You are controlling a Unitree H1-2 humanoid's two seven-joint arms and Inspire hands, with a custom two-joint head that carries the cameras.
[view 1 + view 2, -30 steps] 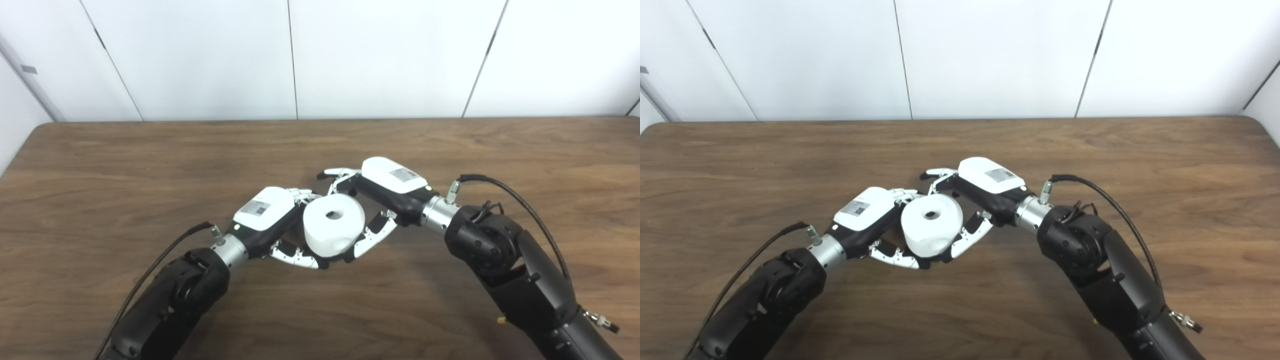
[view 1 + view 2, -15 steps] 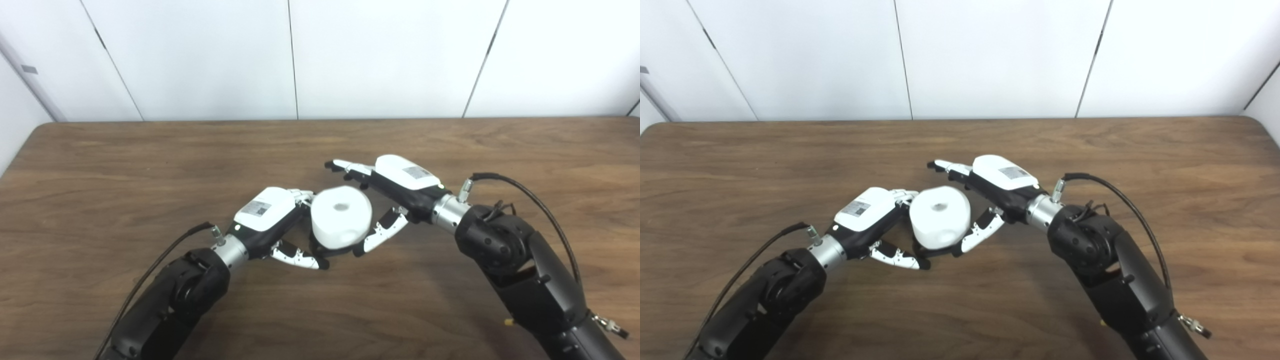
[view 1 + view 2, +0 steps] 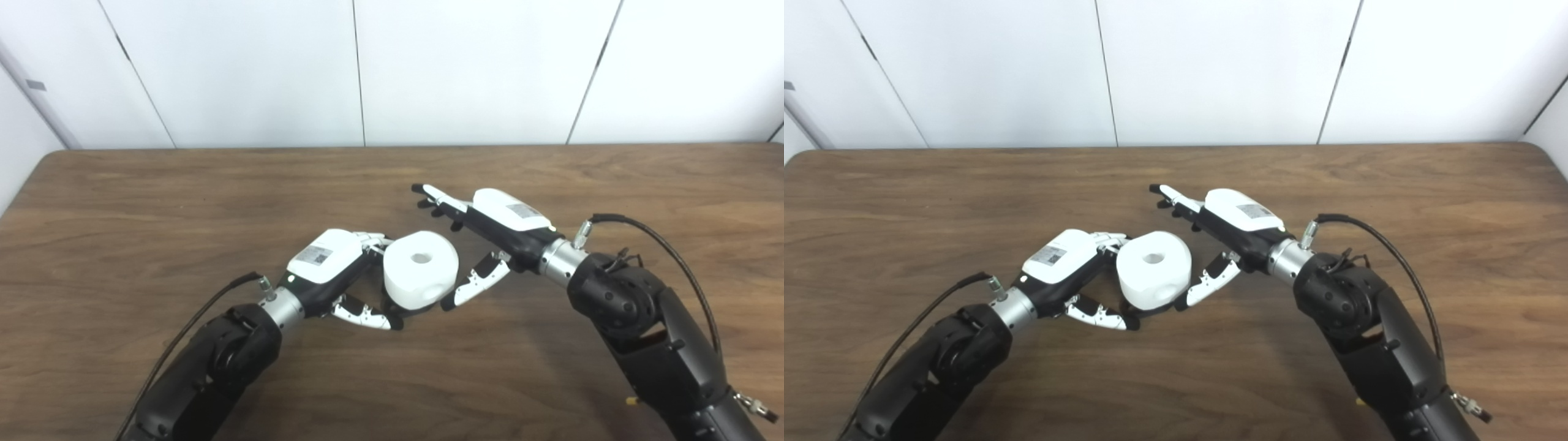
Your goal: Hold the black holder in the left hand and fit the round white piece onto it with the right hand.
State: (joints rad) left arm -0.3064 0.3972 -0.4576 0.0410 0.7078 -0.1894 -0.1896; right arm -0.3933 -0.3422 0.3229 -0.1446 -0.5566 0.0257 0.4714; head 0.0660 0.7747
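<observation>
The round white piece (image 3: pixel 421 268), a thick roll with a centre hole facing up, stands tilted at mid-table. It sits on the black holder (image 3: pixel 1150 312), of which only a dark sliver shows under its lower edge. My left hand (image 3: pixel 331 269) is against the roll's left side. Its fingers curl behind the roll and its thumb reaches underneath, closed around the holder. My right hand (image 3: pixel 490 226) is open just right of the roll, fingers stretched out and thumb pointing down-left. A small gap separates it from the roll.
The brown wooden table (image 3: pixel 184 202) fills the view and white wall panels stand behind it. Both black forearms come in from the bottom corners, each with a cable looping off the wrist.
My right hand has let go of the white piece, spread its fingers and drawn back to the right. The roll has settled slightly right and more upright. The left hand has stayed put.
</observation>
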